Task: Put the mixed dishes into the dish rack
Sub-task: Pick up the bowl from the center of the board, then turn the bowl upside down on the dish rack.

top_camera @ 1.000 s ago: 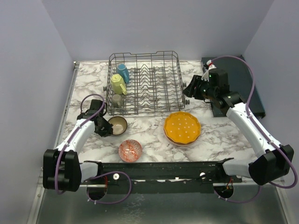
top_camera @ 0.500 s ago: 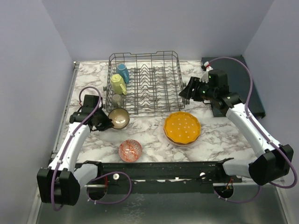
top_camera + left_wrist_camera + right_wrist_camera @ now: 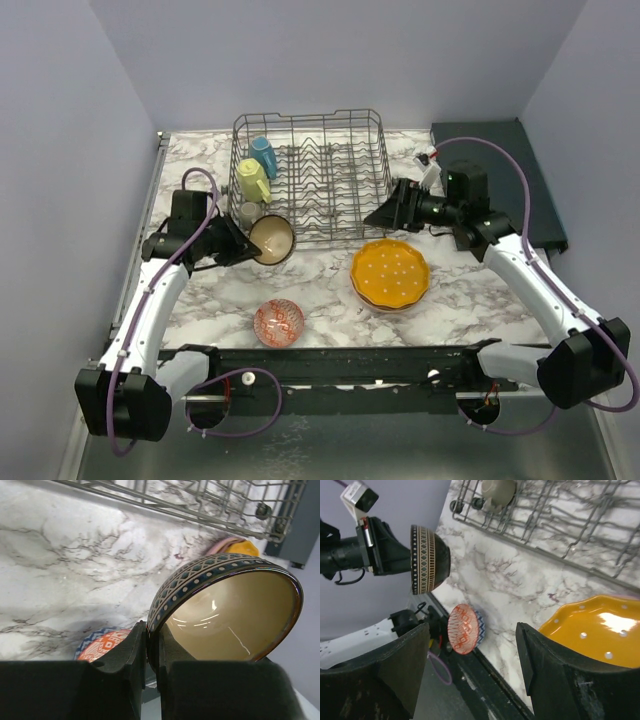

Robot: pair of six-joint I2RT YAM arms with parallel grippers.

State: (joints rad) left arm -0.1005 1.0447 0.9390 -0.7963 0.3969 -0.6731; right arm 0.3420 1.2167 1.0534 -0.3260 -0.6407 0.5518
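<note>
Left tool (image 3: 247, 248) on tilted bowl (image 3: 273, 239), aloft

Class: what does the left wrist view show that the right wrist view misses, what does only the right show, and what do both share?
Only left wrist: the glossy cream inside of the dark brown bowl, and a corner of the dark tray. Only right wrist: the small grey cup in the dish rack, and the open right gripper. Both: that bowl in the left gripper, the red-patterned bowl, the orange plate, the rack.
</note>
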